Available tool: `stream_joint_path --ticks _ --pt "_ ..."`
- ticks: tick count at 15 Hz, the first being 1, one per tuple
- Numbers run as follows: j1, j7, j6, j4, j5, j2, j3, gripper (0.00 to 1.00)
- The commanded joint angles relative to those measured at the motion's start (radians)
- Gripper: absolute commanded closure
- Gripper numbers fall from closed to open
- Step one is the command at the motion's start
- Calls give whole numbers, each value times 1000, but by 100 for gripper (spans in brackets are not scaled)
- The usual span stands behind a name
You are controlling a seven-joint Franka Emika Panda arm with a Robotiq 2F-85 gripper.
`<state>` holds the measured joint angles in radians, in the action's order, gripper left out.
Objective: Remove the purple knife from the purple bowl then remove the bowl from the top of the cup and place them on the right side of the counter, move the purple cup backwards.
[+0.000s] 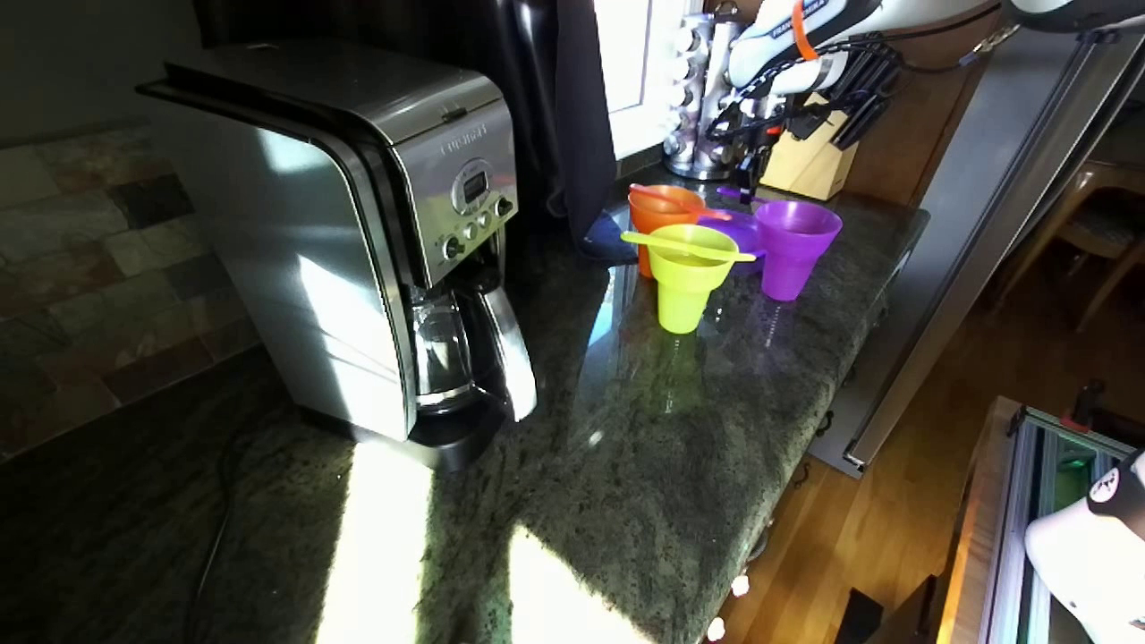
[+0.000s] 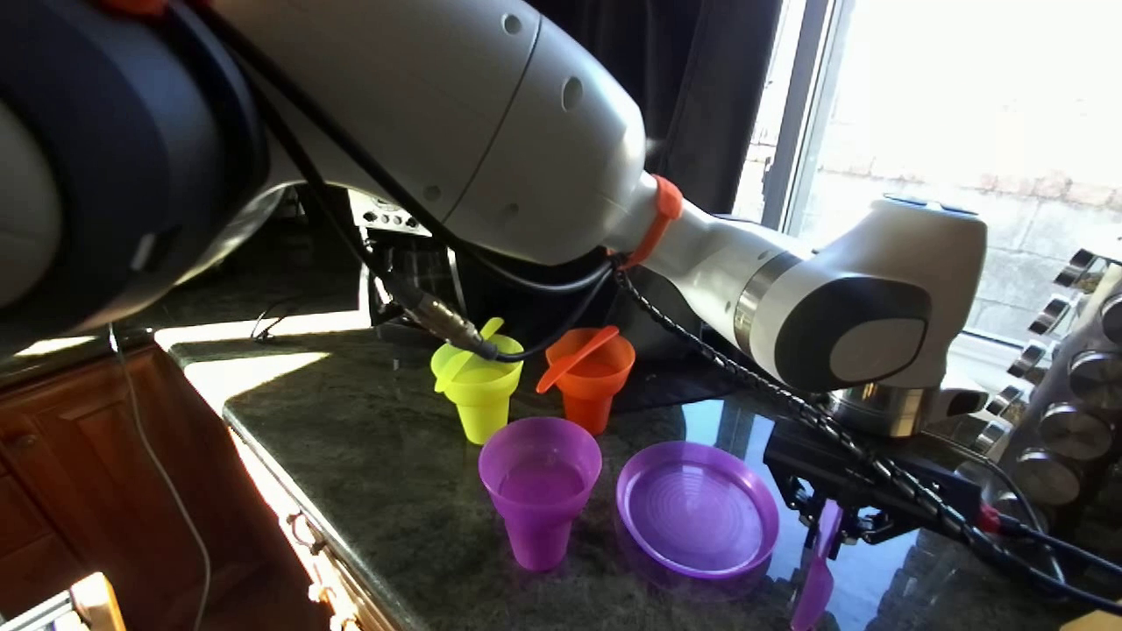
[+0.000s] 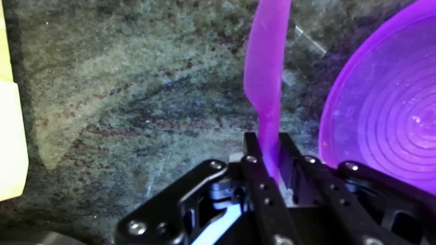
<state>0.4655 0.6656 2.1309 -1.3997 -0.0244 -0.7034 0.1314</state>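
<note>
The narrow part of the purple knife (image 3: 266,68) is being pinched between the two fingertips (image 3: 251,144) of the pincer (image 3: 269,142). Its blade (image 2: 815,592) is being pointed out ahead of the pincer; whether the tabletop (image 3: 136,112) is being touched by it is not being shown clearly. The purple bowl (image 3: 398,119) is being carried by the tabletop, hollow side up, just beside the pincer and to its right in the wrist view; knife and bowl are being seen apart. In an exterior view the purple cup (image 2: 539,491) is being supported upright, on the bowl's side of the pincer but farther off, with the bowl between. Beyond these from the pincer, an orange cup (image 2: 589,407) and a lime-green cup (image 2: 480,403) are being supported upright; across their rims an orange utensil (image 1: 680,201) and a lime-green utensil (image 1: 689,246) are being carried. On the pincer's side away from the bowl, a wooden knife block (image 1: 809,161) is being noted near. A coffee maker (image 1: 447,170) is being observed well apart from the pincer, past the cups.
</note>
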Motion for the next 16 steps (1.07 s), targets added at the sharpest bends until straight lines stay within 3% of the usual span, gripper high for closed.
stream_joint_path --ticks 1,5,6,7,14,16 --pt "21 -4 1 79 -22 -68 -21 95" --pt "23 -6 -6 114 -30 -100 -29 95" --pt "23 -8 -8 122 -31 -107 -30 57" --pt "25 -7 -8 127 -34 -110 -31 56" --pt "31 -25 -16 76 -80 -33 -23 5" --pt "30 -48 -97 56 -87 13 -15 0"
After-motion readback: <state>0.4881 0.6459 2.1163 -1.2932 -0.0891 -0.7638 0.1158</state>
